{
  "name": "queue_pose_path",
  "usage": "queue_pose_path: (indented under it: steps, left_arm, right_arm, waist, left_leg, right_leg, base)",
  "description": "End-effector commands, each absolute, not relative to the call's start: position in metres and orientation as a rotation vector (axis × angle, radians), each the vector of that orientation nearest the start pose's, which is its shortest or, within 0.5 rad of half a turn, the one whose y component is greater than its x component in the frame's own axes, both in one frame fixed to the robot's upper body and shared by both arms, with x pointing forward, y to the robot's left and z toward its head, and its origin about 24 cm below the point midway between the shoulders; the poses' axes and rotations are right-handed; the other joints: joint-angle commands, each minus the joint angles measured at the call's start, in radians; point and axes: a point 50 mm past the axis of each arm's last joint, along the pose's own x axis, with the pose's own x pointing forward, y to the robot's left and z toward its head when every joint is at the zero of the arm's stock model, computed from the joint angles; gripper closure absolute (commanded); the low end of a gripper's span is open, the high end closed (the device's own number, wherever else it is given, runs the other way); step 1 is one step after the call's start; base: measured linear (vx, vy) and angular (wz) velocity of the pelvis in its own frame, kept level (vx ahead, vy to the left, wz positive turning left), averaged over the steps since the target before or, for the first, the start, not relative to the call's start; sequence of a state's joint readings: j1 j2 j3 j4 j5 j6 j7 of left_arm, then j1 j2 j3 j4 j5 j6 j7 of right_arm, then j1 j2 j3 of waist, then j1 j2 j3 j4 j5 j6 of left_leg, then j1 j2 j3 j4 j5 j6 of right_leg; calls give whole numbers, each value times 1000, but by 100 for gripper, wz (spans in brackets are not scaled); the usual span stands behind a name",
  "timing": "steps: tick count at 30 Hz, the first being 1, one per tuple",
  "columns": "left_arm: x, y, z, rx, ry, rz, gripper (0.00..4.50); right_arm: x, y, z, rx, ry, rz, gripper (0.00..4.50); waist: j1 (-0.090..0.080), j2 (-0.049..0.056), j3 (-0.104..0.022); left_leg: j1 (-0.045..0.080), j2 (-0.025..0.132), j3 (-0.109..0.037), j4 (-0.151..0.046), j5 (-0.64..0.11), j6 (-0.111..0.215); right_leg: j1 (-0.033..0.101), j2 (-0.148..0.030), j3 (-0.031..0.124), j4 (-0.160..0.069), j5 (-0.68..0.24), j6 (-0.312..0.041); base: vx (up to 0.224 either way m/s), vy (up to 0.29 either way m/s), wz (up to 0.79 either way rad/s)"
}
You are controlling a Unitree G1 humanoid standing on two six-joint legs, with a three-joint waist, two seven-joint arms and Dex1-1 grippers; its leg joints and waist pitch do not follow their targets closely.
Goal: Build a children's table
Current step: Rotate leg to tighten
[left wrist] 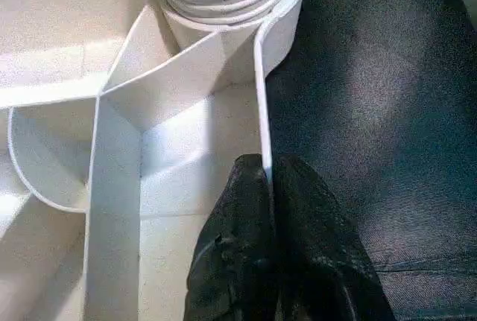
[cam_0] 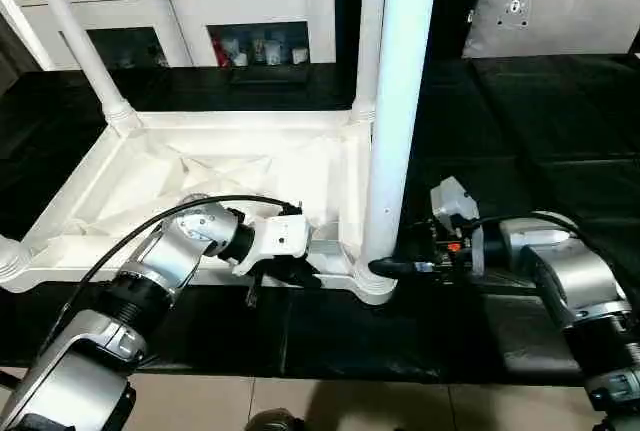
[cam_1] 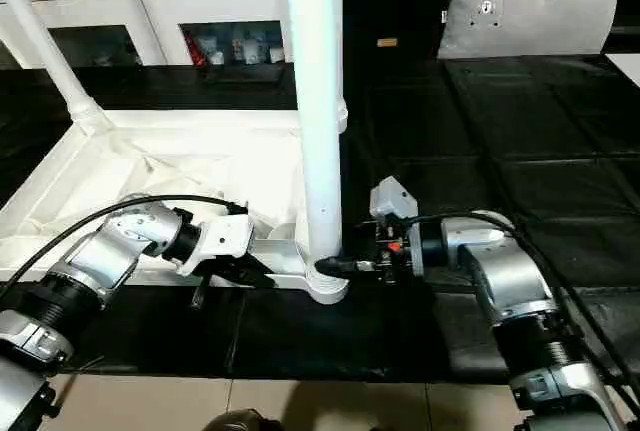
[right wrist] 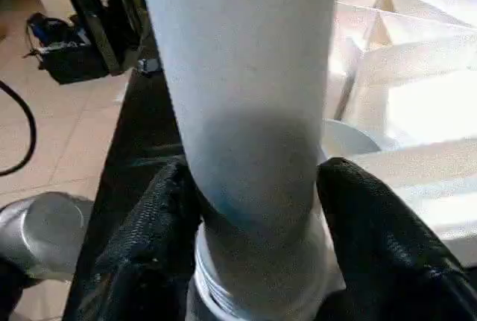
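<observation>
The white tabletop [cam_0: 200, 166] lies upside down on the black mat, ribbed underside facing up. White legs stand in its corner sockets: one at the far left [cam_0: 75, 36], one at the far right [cam_0: 372, 31], and a thick-looking near-right leg [cam_0: 400, 101]. A further leg base shows at the near-left corner [cam_0: 8, 256]. My left gripper [cam_0: 283, 273] is shut on the tabletop's near rim [left wrist: 262, 112], one finger on each side of the thin wall. My right gripper [cam_0: 383, 268] is shut on the near-right leg [right wrist: 246, 75] just above its threaded socket collar [right wrist: 261, 291].
A grey cushion [cam_0: 560, 11] lies at the back right on the black mat [cam_0: 540, 141]. A white cabinet [cam_0: 200, 11] with glass doors stands behind the tabletop. Tiled floor [cam_0: 300, 406] begins at the mat's near edge.
</observation>
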State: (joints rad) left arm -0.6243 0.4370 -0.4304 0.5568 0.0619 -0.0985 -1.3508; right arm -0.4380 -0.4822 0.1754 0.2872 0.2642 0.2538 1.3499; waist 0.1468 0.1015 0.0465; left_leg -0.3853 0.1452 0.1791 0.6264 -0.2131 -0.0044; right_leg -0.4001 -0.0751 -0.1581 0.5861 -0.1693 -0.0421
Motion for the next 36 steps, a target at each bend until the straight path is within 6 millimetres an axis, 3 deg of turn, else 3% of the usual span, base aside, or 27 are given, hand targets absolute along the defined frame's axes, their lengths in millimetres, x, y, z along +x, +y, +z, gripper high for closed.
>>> queue_pose_path:
  steps: [1,9,13,14,17,18,20,22,23,24,25,27,28,30,32,36]
  left_arm:
    - [303,122,65,727,379,-1661,450]
    - [302,120,64,653,391,-1630,450]
    - [307,111,66,569,387,-1536,450]
    - [309,107,67,543,380,-1507,450]
    - [315,95,69,489,375,-1399,450]
    - [317,92,70,480,375,-1368,450]
    - [323,76,73,456,367,-1273,450]
    - [326,68,75,444,356,-1229,450]
    - [327,64,76,437,351,-1208,450]
    - [332,54,79,418,333,-1143,450]
    - [332,54,79,418,333,-1143,450]
    - [333,47,79,419,323,-1120,450]
    - [332,46,79,425,323,-1126,450]
    - [332,46,79,430,323,-1129,450]
    - [332,49,78,449,329,-1127,450]
    - [333,61,75,483,336,-1115,450]
  right_arm:
    - [289,-154,83,-148,304,1460,228]
    - [281,-149,79,-99,307,1478,258]
    - [282,-142,74,-45,329,1349,259]
    - [285,-139,73,-38,326,1297,260]
    - [296,-127,69,-15,339,1110,260]
    - [298,-124,68,-15,345,1068,260]
    - [308,-114,65,24,389,868,260]
    - [312,-110,64,39,402,791,260]
    - [314,-108,64,43,406,762,260]
    - [318,-103,62,49,417,692,260]
    - [318,-103,62,49,417,692,260]
    - [321,-99,64,38,395,662,260]
    - [322,-97,66,37,360,675,260]
    - [323,-96,68,38,336,684,204]
    - [322,-95,72,71,307,698,188]
    - [318,-104,72,44,288,716,147]
  waist:
    - [-2,-19,-78]
    - [-1,-19,-78]
    - [-2,-13,-76]
    - [-7,-17,-73]
    - [-17,-14,-68]
    - [-32,-17,-65]
    - [-53,-13,-61]
    - [-74,-12,-61]
    - [-79,-12,-61]
    - [-93,-4,-58]
    - [-99,-5,-57]
    - [-107,-11,-63]
    - [-107,-10,-63]
    - [-106,-10,-66]
    - [-105,-8,-68]
    - [-103,-7,-69]
  left_leg:
    - [16,112,-49,-70,-103,99]
    - [17,114,-49,-70,-102,97]
    - [17,114,-50,-71,-103,88]
    - [16,111,-50,-73,-121,79]
    - [22,104,-51,-76,-158,46]
    - [21,98,-53,-78,-186,29]
    - [21,99,-57,-82,-201,19]
    - [26,96,-61,-83,-237,6]
    - [26,94,-61,-83,-245,6]
    - [30,90,-59,-82,-263,13]
    - [31,90,-58,-83,-270,14]
    - [26,85,-60,-82,-244,23]
    - [24,86,-59,-82,-233,30]
    - [19,85,-57,-80,-199,49]
    - [18,90,-57,-81,-171,66]
    - [19,98,-59,-84,-167,70]
  right_leg:
    - [57,-119,83,-71,-269,-97]
    - [56,-119,84,-69,-259,-99]
    - [55,-120,84,-70,-267,-108]
    - [56,-118,82,-76,-297,-100]
    - [54,-119,80,-90,-375,-82]
    - [58,-118,74,-98,-434,-53]
    - [57,-115,71,-103,-447,-48]
    - [59,-114,66,-108,-466,-38]
    - [61,-116,65,-110,-468,-36]
    - [61,-116,65,-117,-471,-29]
    - [58,-114,63,-122,-473,-29]
    - [66,-116,66,-117,-440,-29]
    - [67,-116,68,-115,-427,-29]
    - [69,-117,71,-109,-385,-40]
    - [71,-116,74,-102,-336,-59]
    - [72,-116,76,-93,-294,-82]
  base:
    - [0,0,0]
    - [0,0,0]
    - [0,0,0]
    - [0,0,0]
    - [0,0,0]
    - [0,0,0]
    - [0,0,0]
    - [0,0,0]
    - [0,0,0]
    - [0,0,0]
    - [0,0,0]
    - [0,0,0]
    - [0,0,0]
    - [0,0,0]
    - [0,0,0]
    - [0,0,0]
